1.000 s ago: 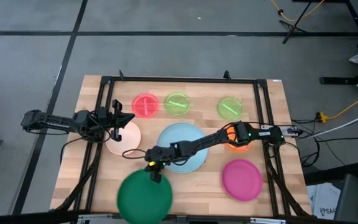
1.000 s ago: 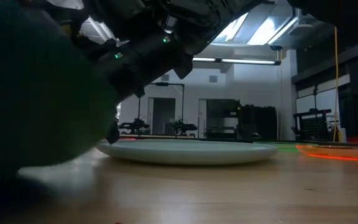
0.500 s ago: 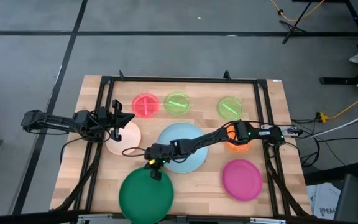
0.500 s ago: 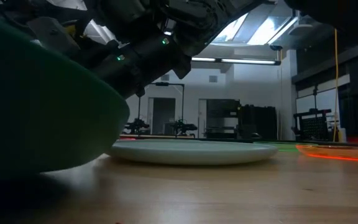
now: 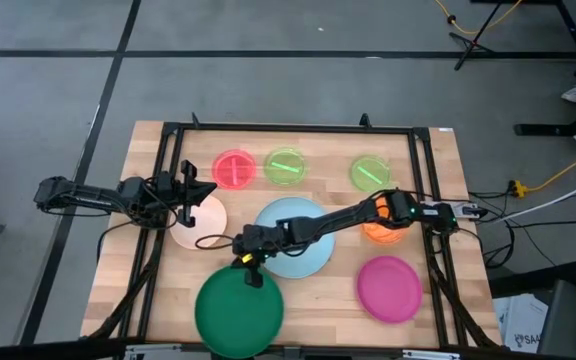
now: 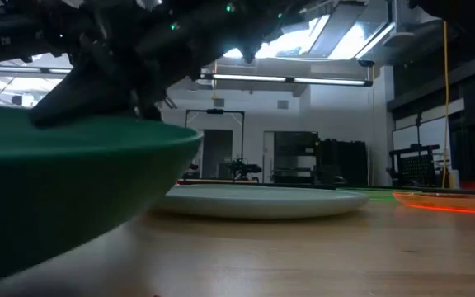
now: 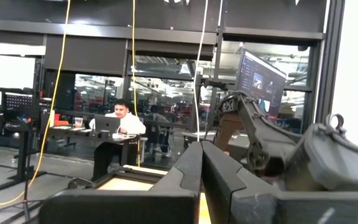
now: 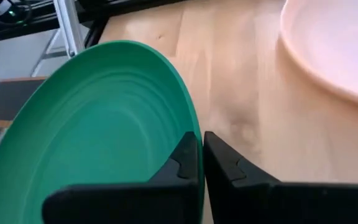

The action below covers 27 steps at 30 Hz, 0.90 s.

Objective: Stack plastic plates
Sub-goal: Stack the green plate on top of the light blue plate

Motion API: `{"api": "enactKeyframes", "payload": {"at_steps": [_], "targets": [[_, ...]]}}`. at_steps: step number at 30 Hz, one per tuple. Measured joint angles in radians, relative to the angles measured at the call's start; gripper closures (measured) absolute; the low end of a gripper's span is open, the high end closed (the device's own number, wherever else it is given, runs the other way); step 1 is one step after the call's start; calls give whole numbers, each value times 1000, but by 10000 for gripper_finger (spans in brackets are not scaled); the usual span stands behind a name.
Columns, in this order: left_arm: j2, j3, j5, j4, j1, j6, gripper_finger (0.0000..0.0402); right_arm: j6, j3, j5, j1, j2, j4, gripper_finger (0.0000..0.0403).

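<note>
The large dark green plate (image 5: 238, 312) is at the table's near edge, and my right gripper (image 5: 249, 270) is shut on its far rim. In the low view this plate (image 6: 64, 181) fills the left side, nearly level. The light blue plate (image 5: 293, 240) lies flat mid-table under my right arm. The cream-pink plate (image 5: 198, 220) lies below my left gripper (image 5: 200, 190), which is shut and hovers without touching it. The red (image 5: 234, 168) and two lime green plates (image 5: 286, 166) (image 5: 369, 172) sit along the far side. The orange plate (image 5: 380, 230) and magenta plate (image 5: 388, 288) are on the right. My right gripper pinches the green plate's rim (image 8: 188, 127) on the side facing the light blue plate, one finger (image 8: 178, 163) on the inner face and the other outside the rim. The fingers come down slanting from the far right. The held rim (image 6: 192, 142) is raised off the table; the plate's near part is cut off.
A black frame rail (image 5: 288, 128) runs around the table. My right arm (image 5: 338, 220) stretches across the light blue plate and partly covers the orange one. Bare wood (image 5: 318, 300) shows between the green and magenta plates. A person sits at a desk (image 7: 122, 121) far behind the table.
The green plate has swung from a steep tilt to nearly level in my right gripper's hold and has shifted slightly toward the table's right. Its rim now stands higher in the low view. My left arm has kept still.
</note>
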<state>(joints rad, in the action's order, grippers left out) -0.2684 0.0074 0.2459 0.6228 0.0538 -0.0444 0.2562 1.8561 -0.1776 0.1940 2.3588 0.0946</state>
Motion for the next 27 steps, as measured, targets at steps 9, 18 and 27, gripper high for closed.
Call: {"api": "enactKeyframes", "payload": {"at_steps": [9, 18, 27], "targets": [[0, 0, 0, 0, 0, -1, 399, -59, 1, 81, -37, -31, 104, 403], [0, 0, -2, 0, 0, -1, 399, -108, 1, 37, -59, -92, 215, 403], [0, 0, -4, -2, 0, -1, 399, -137, -31, 42, -64, -169, 240, 403]]}}
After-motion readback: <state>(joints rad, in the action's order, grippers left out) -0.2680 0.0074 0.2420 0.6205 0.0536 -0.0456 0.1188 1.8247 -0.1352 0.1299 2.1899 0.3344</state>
